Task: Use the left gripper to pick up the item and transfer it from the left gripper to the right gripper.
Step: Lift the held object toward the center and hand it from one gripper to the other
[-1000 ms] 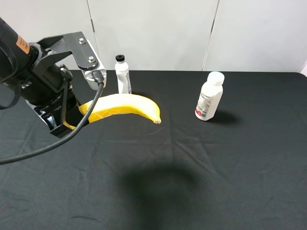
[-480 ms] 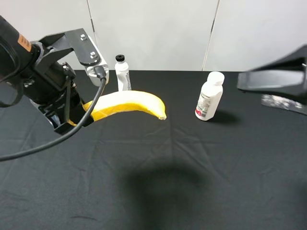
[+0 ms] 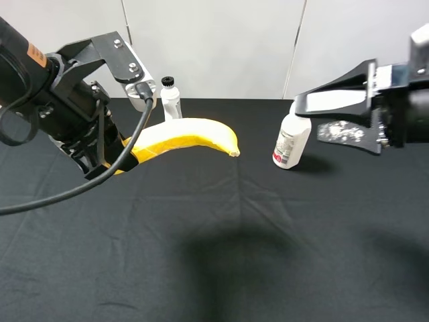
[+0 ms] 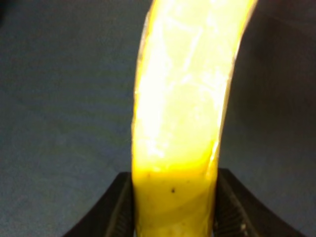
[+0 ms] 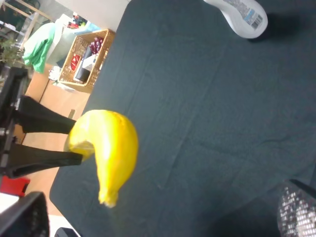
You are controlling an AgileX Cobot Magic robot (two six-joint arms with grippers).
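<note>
Yellow banana (image 3: 184, 137), long and curved. It is lifted clear of the black cloth (image 3: 268, 255), on the left arm's side of the white-capped bottle (image 3: 291, 144). Its free tip points toward that bottle and stops short of it. It is gripped at the stem end only, so most of its length juts out bare, seemingly to leave the other claw somewhere to take hold.

Left gripper (image 3: 107, 164), black with grey bracket plates. It sits farther from the bottle than the banana does. Its jaws are closed against both sides of the stem end; the left wrist view shows both pressing on the skin.

Right gripper (image 3: 315, 119), black with wedge-shaped fingers. It hangs raised above the cloth on the opposite side of the bottle, close to its cap in the high view and well apart from the banana. Its jaws are spread wide with nothing between them, and the gap faces the banana's tip, seemingly readied to receive.

Slim black-capped bottle (image 3: 171, 102). It stands upright on the banana's side of the white-capped bottle, behind the fruit, and is no part of the job.

Status, as judged: pick-up done, handover not yet made. The one-ended hold may let the fruit pivot when touched.
</note>
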